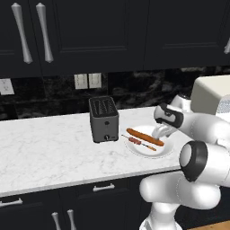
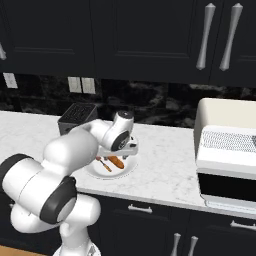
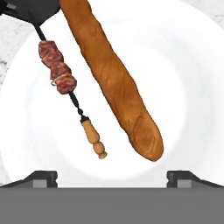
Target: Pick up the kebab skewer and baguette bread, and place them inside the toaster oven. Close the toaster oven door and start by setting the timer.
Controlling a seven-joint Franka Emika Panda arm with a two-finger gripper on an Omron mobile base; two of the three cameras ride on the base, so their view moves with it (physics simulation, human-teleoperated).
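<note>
A white plate (image 3: 188, 87) carries the baguette bread (image 3: 113, 78) and, beside it, the kebab skewer (image 3: 65, 83) with reddish meat chunks and an orange end piece. My gripper (image 3: 113, 177) hovers just above the plate, open, with nothing between its fingertips (image 3: 41, 177). In the left base view the gripper (image 1: 158, 136) is over the plate's right side, next to the baguette (image 1: 144, 136) and the skewer (image 1: 139, 143). The cream-white toaster oven (image 2: 225, 115) stands at the right with its wire rack showing. Its dark glass door (image 2: 227, 186) is closed.
A dark grey two-slot toaster (image 1: 103, 119) stands just left of the plate (image 1: 152, 155). The white marble counter (image 1: 45, 148) stretches left. Dark wall cabinets (image 1: 90, 31) hang above, and wall outlets (image 1: 87, 81) sit on the backsplash.
</note>
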